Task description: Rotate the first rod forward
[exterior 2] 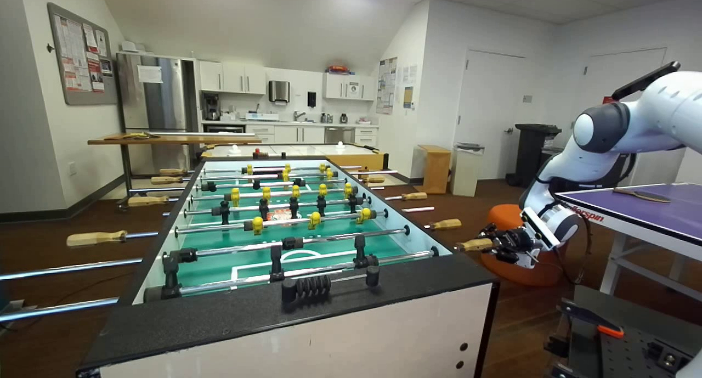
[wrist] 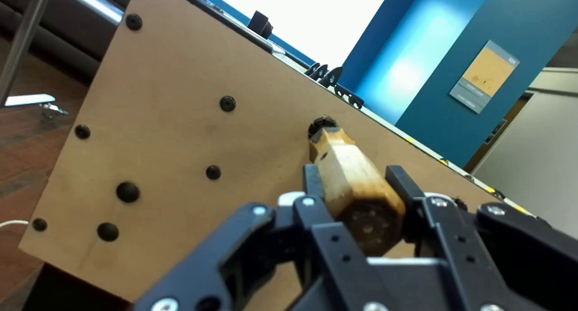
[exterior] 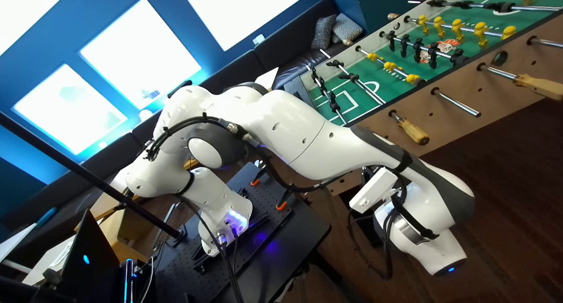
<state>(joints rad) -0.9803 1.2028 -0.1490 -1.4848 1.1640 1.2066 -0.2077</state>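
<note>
Slippage worries me most: the end effector looks to be pinching the wooden handle of the first rod, fingers on either flank, and a weak squeeze could let that faceted wood spin between them. If I turn the wrist off the rod's own line, I'd expect sideways load, with the handle levering against the bushing just ahead of the end effector. Straight ahead too is the side wall of the foosball table, which I could bump by pressing in. Beside the end effector, farther along that wall, a neighbouring handle juts out and might snag a wide swing. Behind the end effector hangs a cable that could pull taut in a roll; past it, an exterior view shows an orange stool, how near I can't tell.
</note>
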